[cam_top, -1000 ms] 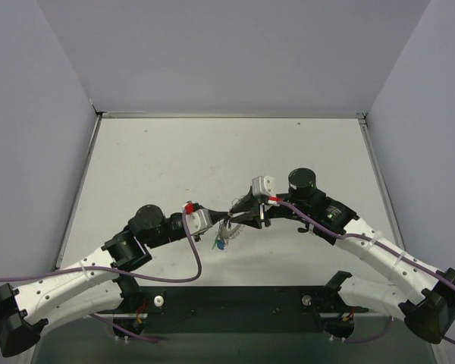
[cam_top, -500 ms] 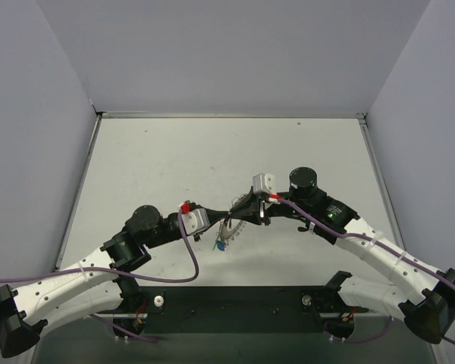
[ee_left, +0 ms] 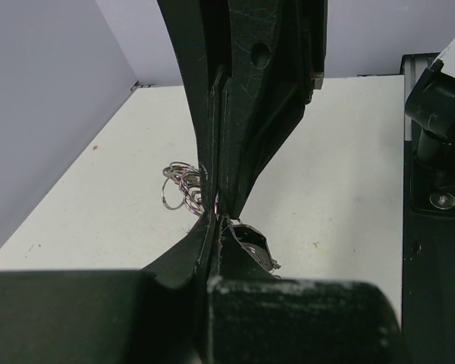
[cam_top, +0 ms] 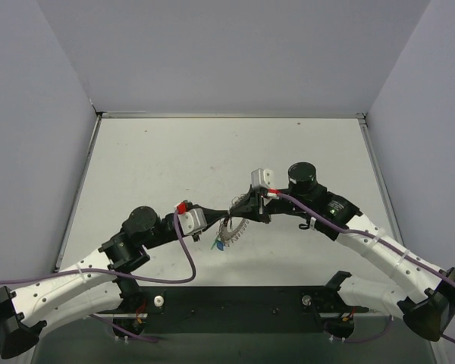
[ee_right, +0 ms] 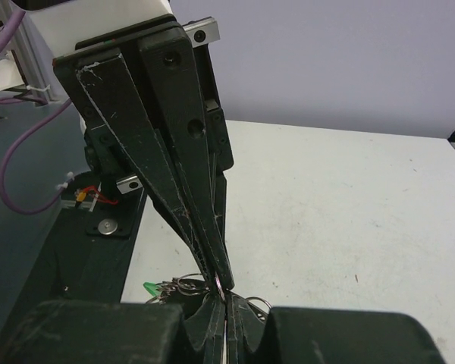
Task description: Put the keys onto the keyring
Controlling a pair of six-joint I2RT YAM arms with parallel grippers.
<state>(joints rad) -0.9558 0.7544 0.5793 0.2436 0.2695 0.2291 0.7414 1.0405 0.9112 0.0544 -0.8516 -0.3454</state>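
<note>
Two hands meet tip to tip above worktop (cam_top: 174, 159). My right hand (cam_top: 237, 213) just snapped shut. Left hand (cam_top: 221, 215) clamps keyring (cam_top: 229, 227), held aloft between tips, keys (cam_top: 219, 244) dangling beneath. Probably second hold for threading; what right pinches too small to tell.
</note>
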